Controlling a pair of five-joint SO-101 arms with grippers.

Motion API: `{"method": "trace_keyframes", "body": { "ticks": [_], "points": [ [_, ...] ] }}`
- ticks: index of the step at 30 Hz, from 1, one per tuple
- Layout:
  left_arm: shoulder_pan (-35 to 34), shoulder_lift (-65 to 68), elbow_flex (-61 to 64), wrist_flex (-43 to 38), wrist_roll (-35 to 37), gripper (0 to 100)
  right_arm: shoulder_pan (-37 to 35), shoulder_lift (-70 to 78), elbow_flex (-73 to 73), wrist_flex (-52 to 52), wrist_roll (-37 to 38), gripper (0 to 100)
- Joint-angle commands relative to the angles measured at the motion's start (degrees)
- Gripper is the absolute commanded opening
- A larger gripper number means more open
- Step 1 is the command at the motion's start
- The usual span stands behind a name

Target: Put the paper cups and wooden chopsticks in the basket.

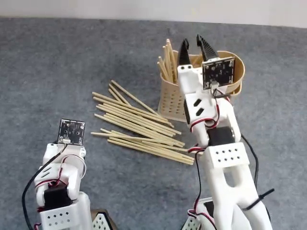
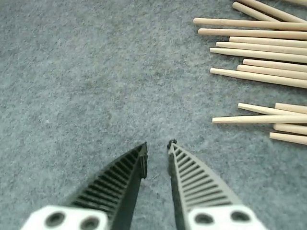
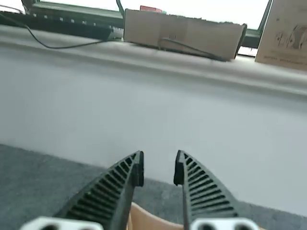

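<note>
We are holding our right gripper [image 3: 159, 160] slightly open and empty, the basket [image 1: 171, 103] under it; our left gripper [image 2: 157, 146], likewise, is hovering, chopsticks [image 2: 259, 45] lying beside it.

We are seeing soft, even light falling across the grey desk [image 1: 48, 72]. The chopsticks [image 2: 259, 43] just beyond the left hand [image 2: 157, 146] are casting only thin, faint shadows. Far past the right hand [image 3: 158, 165], a window [image 3: 192, 7] is glaring white above the pale wall [image 3: 144, 96].
</note>
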Motion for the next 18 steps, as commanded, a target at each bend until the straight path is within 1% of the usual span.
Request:
{"method": "trace_keyframes", "body": {
  "ticks": [1, 4, 11, 18],
  "points": [
    [-0.5, -0.6, -0.5, -1.1, -0.4, 9, 0.0, -5.4, -1.2, 5.7, -0.5, 11.8],
    [-0.5, -0.6, -0.5, -1.1, -0.4, 9, -2.2, -9.2, -1.2, 10.7, -0.5, 11.8],
    [-0.6, -0.6, -0.5, -1.1, -0.4, 9, -7.2, -16.8, -1.2, 26.2, -0.5, 11.8],
    [-0.6, -0.6, -0.5, -1.1, -0.4, 9, -12.4, -19.4, -1.2, 39.3, -0.2, 11.8]
  ]
}}
